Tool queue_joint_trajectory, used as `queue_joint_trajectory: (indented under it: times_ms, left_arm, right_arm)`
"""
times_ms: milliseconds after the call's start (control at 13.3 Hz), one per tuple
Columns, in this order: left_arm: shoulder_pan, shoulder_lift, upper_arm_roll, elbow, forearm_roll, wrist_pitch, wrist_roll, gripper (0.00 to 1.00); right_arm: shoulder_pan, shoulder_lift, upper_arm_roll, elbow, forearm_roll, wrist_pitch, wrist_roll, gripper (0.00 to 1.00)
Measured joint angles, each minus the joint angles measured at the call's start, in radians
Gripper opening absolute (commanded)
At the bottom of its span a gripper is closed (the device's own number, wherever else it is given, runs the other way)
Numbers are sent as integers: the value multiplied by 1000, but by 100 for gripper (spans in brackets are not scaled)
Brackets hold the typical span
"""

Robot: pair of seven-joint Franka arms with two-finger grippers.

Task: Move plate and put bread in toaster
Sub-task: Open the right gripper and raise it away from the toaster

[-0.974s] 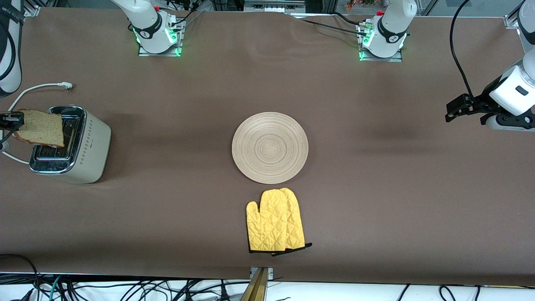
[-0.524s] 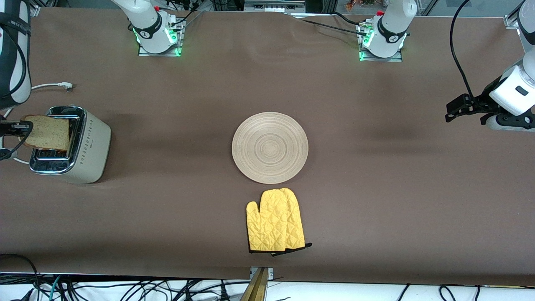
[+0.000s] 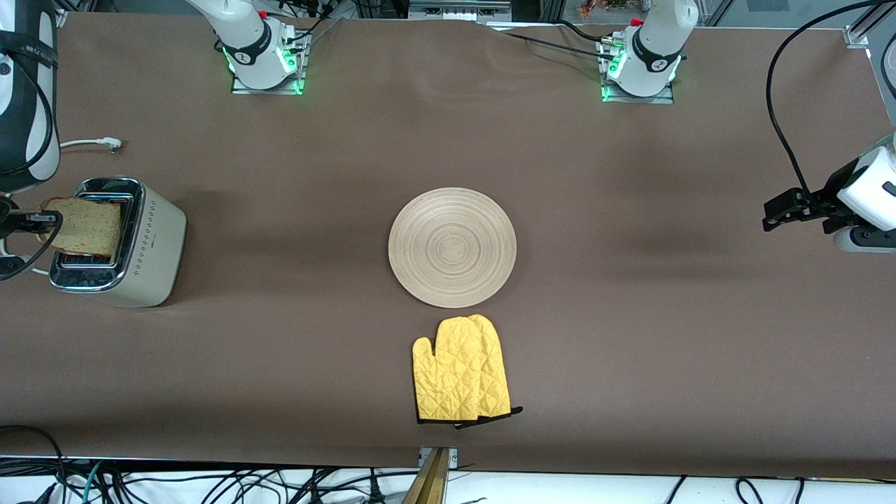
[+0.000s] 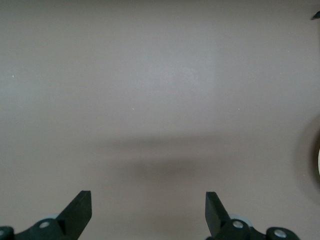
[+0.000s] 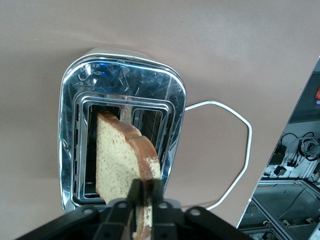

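**A:** What does the right gripper (image 3: 43, 219) have?

**B:** It sits at the left edge of the front view, fingers pinched tight on the crust of the bread (image 3: 84, 225), a squarish, light speckled slice with a brown rim. The slice stands upright over the toaster (image 3: 119, 241), its lower edge partly down in a slot.

**A:** And the toaster?

**B:** Cream, boxy, with a shiny chrome top, two slots and a white cord (image 5: 235, 160) looping off it.

**A:** The plate?

**B:** The plate (image 3: 452, 246) lies at the frame's centre, round, pale wood, ringed with grooves. A yellow oven mitt (image 3: 460, 379) lies just below it.

**A:** The left gripper?

**B:** The left gripper (image 3: 784, 211) hangs at the right edge over bare table, fingers spread wide, holding nothing.
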Motion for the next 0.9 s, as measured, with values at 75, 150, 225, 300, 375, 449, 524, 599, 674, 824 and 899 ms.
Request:
queue_joint_trajectory:
  times_ms: [75, 150, 225, 300, 375, 449, 524, 599, 674, 824, 899]
  left_arm:
    - [0, 0, -1, 5, 0, -4, 0, 100]
    - [0, 0, -5, 8, 0, -8, 0, 100]
    - [0, 0, -11, 10, 0, -9, -1, 100]
    - [-1, 0, -15, 11, 0, -10, -3, 100]
    - [0, 0, -16, 11, 0, -12, -5, 100]
    - [0, 0, -15, 11, 0, -14, -5, 100]
    - [1, 0, -15, 11, 0, -14, -5, 100]
    - [0, 0, -17, 12, 0, -14, -5, 100]
    - [0, -1, -22, 13, 0, -14, -5, 100]
    - [-2, -4, -42, 15, 0, -14, -6, 100]
    - [-3, -6, -48, 17, 0, -14, -7, 100]
  right_arm:
    - [1, -1, 0, 1, 0, 0, 5, 100]
    - [2, -2, 0, 2, 0, 0, 15, 100]
    - [3, -3, 1, 5, 0, 0, 33, 100]
    - [4, -5, 3, 9, 1, 0, 53, 100]
    - [5, -9, 6, 13, 4, 0, 76, 100]
    - [6, -20, 8, 14, 19, 0, 91, 100]
    - [6, -36, 10, 15, 51, -1, 101, 100]
    - [6, -59, 13, 14, 84, -4, 103, 100]
    - [6, -88, 23, 11, 108, -11, 103, 100]
    - [6, -167, 69, -6, 136, -39, 106, 100]
    - [7, -212, 97, -16, 156, -70, 117, 100]
